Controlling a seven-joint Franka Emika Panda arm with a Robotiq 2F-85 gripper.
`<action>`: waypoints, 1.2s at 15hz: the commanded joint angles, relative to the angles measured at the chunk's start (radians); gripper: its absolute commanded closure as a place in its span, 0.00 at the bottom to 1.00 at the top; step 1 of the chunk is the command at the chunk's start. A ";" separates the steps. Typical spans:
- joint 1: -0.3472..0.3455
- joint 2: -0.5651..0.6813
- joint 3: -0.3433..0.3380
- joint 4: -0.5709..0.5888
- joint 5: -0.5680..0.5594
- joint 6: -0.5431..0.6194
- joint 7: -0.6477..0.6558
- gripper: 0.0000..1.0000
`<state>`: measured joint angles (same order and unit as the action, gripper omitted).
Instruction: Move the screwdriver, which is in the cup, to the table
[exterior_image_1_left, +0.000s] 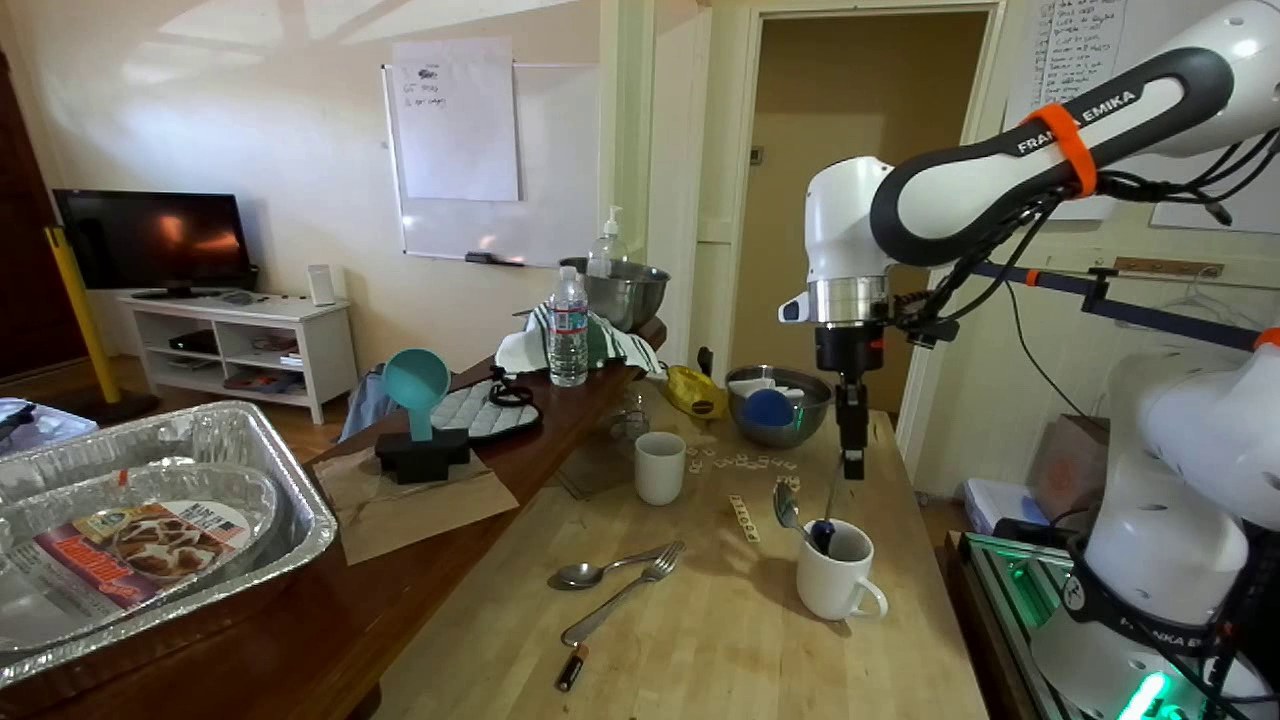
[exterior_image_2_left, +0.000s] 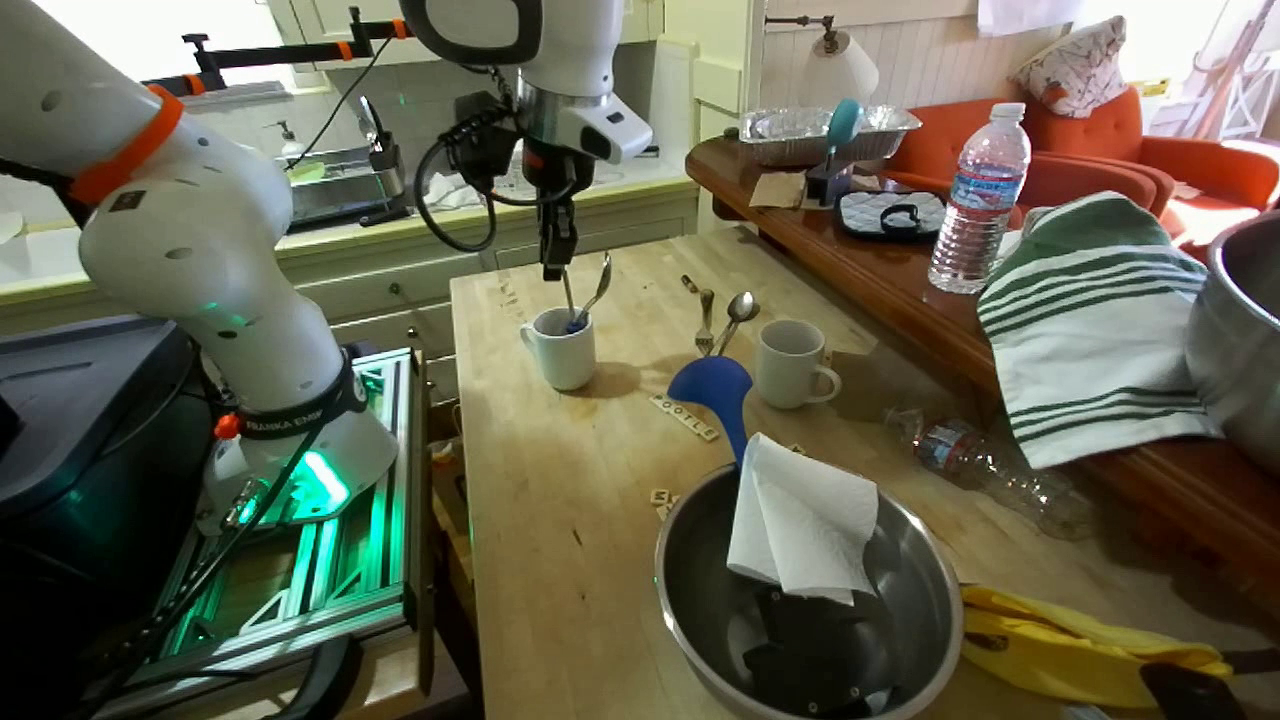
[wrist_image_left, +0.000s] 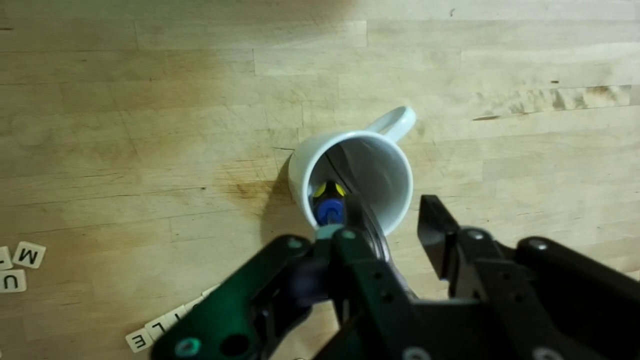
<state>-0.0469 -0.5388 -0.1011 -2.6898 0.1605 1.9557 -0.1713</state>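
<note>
The screwdriver (wrist_image_left: 330, 209) leans in the white cup (exterior_image_1_left: 828, 590), handle down; its yellow-and-black handle and blue collar show in the wrist view, and its thin shaft (exterior_image_1_left: 833, 492) points up out of the rim. My gripper (wrist_image_left: 392, 215) is above the cup, pointing down, its fingers apart with nothing held between them. One finger (wrist_image_left: 354, 212) overlaps the screwdriver's side of the cup in the wrist view and hides the upper shaft. In an exterior view the shaft's tip reaches close to the fingertips; I cannot tell whether they touch. The cup stands upright on the wooden table (exterior_image_1_left: 700, 650).
A metal spoon (exterior_image_1_left: 787, 507) shares the cup and rises beside the shaft. Across the table are a second white mug (exterior_image_1_left: 660, 468), a loose spoon (exterior_image_1_left: 585, 574), a fork (exterior_image_1_left: 620, 600), letter tiles (exterior_image_1_left: 743, 518) and a steel bowl (exterior_image_2_left: 690, 640). A raised brown ledge (exterior_image_2_left: 880, 270) runs alongside.
</note>
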 joint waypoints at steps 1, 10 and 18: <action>-0.005 -0.048 0.029 0.023 -0.051 -0.100 0.053 0.72; -0.022 -0.068 0.049 0.028 -0.149 -0.175 0.128 0.72; -0.021 -0.069 0.028 -0.035 -0.146 0.024 0.108 0.70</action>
<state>-0.0680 -0.5943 -0.0687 -2.6853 0.0156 1.8990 -0.0608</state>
